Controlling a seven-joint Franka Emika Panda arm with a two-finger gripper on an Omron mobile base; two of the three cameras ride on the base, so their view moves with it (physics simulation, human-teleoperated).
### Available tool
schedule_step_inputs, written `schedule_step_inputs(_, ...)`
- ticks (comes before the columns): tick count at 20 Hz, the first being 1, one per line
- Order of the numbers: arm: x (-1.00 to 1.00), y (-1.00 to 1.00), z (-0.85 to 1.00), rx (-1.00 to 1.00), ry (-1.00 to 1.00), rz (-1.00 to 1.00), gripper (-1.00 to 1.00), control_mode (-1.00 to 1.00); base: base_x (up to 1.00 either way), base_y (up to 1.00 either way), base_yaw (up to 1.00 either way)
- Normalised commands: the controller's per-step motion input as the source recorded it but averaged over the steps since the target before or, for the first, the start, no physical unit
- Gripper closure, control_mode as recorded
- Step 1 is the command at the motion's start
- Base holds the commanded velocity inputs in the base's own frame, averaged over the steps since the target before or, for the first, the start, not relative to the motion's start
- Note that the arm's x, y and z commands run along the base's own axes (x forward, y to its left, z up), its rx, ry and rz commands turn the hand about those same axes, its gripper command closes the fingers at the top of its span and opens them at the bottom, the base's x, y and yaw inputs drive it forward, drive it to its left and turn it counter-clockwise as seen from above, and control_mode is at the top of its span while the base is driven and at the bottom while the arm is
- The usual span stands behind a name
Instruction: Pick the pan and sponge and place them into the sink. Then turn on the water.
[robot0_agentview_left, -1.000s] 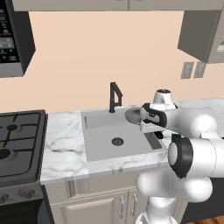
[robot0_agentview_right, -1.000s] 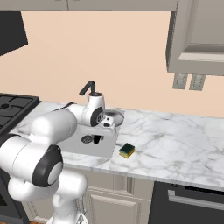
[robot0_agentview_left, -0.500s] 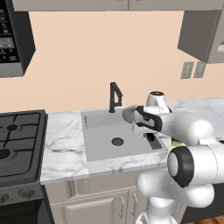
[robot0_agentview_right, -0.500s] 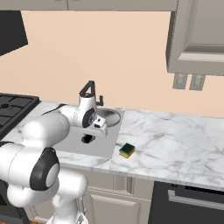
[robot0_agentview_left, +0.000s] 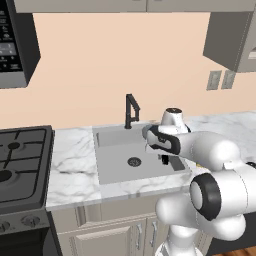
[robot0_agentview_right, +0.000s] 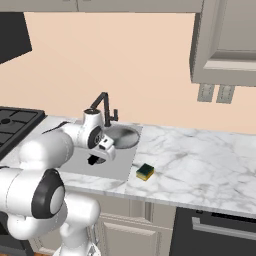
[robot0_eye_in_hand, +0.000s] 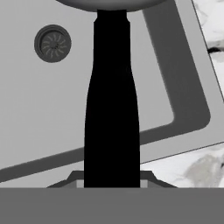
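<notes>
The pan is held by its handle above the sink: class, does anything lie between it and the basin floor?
Nothing visible does. The gripper is shut on the pan handle, and the sink below holds just its drain.

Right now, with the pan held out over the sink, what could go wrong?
1. The hand grips the pan only by its long black handle, so the pan could tip or twist if swung fast.
2. The pan sits over the sink's right rim in the right base view; released here, it might land on the edge.
3. The faucet stands close behind, within bumping reach.
</notes>
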Motion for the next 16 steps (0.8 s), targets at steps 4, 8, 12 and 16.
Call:
schedule_step_inputs(4, -0.03, 0.23, -0.02, 0.03, 0.01, -0.14, 1.00, -1.00, 0.00, 0.00, 0.00)
schedule_step_inputs(8, -0.05, 0.28, -0.02, 0.04, 0.01, -0.12, 1.00, -1.00, 0.00, 0.00, 0.00)
schedule_step_inputs(12, -0.06, 0.34, -0.02, 0.05, 0.02, -0.09, 1.00, -1.00, 0.00, 0.00, 0.00)
schedule_step_inputs(16, -0.05, 0.41, 0.00, 0.06, 0.00, -0.06, 1.00, -1.00, 0.00, 0.00, 0.00)
